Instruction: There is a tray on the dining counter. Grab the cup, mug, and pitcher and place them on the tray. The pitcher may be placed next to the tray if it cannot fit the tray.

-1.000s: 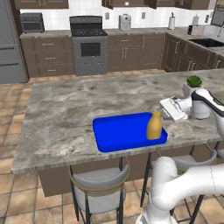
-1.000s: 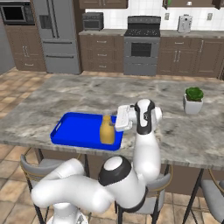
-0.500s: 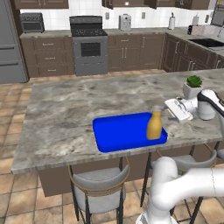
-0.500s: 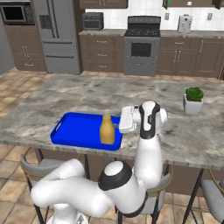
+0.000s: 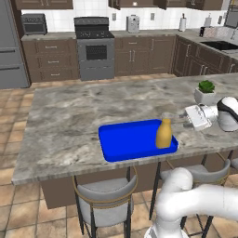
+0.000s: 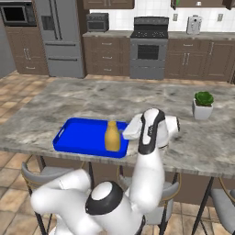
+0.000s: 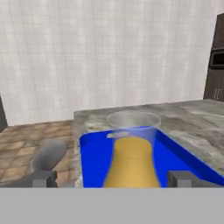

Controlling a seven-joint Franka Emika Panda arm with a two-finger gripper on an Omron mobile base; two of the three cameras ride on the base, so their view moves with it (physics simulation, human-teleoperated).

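The pitcher (image 5: 163,133) was seen standing upright on the blue tray (image 5: 125,142), close to the tray's right end as seen from the left base view. The tray was laid flat on the dining counter (image 5: 79,121), near the front edge, above a grey stool (image 5: 106,195).

The gripper (image 5: 184,115) was held level, just beside the pitcher and a little above the counter, pointed toward the pitcher from the right. No contact with the pitcher could be seen; a small gap was visible between them in the left base view. In the hand view the two fingertips (image 7: 43,178) were seen wide apart, one at each side of the pitcher (image 7: 131,164), so the fingers were spread and nothing was held between them.

In the right base view the pitcher (image 6: 112,136) was seen at the right end of the tray (image 6: 78,136), and the white hand (image 6: 131,128) was just to its right. A small potted plant (image 5: 205,92) was placed further back on the counter, well apart from the tray.
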